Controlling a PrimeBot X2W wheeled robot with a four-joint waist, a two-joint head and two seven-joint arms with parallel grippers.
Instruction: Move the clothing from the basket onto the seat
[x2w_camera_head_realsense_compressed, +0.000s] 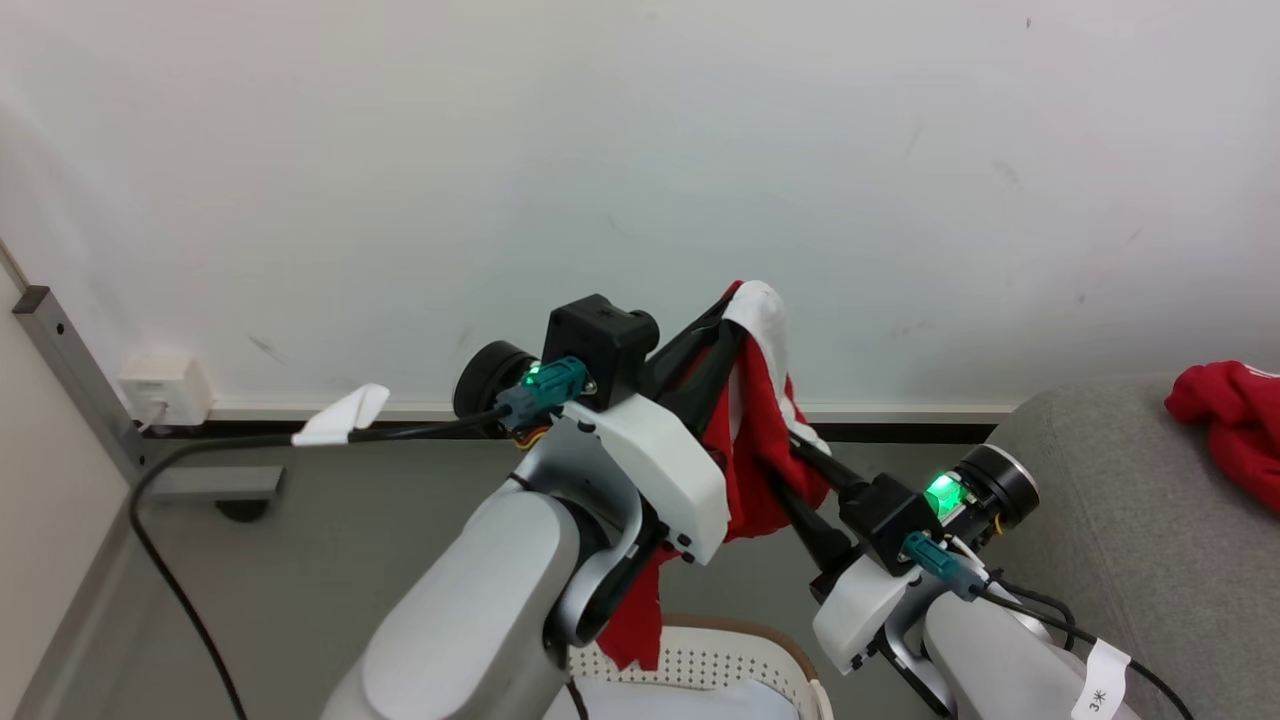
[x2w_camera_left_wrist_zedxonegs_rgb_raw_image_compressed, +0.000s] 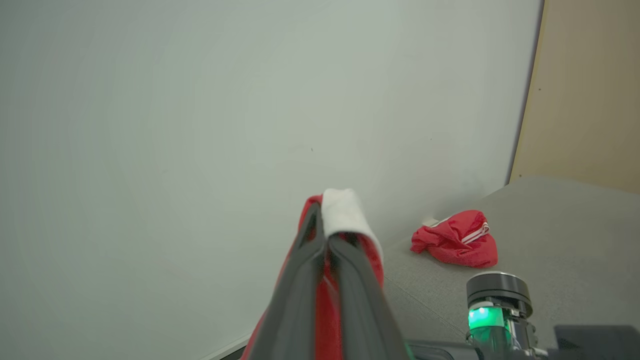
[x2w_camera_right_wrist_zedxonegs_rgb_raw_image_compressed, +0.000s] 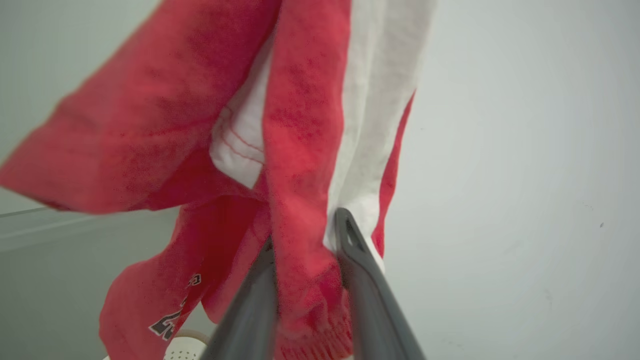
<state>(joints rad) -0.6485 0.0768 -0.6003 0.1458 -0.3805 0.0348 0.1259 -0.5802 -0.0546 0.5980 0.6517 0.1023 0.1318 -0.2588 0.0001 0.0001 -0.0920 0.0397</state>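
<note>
We see our left gripper clamped tight on the red garment, which hangs above the basket at 6 o'clock in the head view. Our right gripper straddles a fold of it, with a finger touching each side. Whether it truly grips, we cannot tell. A second garment lies on the seat at 3 o'clock.

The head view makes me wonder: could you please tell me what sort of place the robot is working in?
Probably an indoor room staged as a home laundry corner: a plain white wall, a light-grey sofa with a red garment on it, and a perforated laundry basket.
</note>
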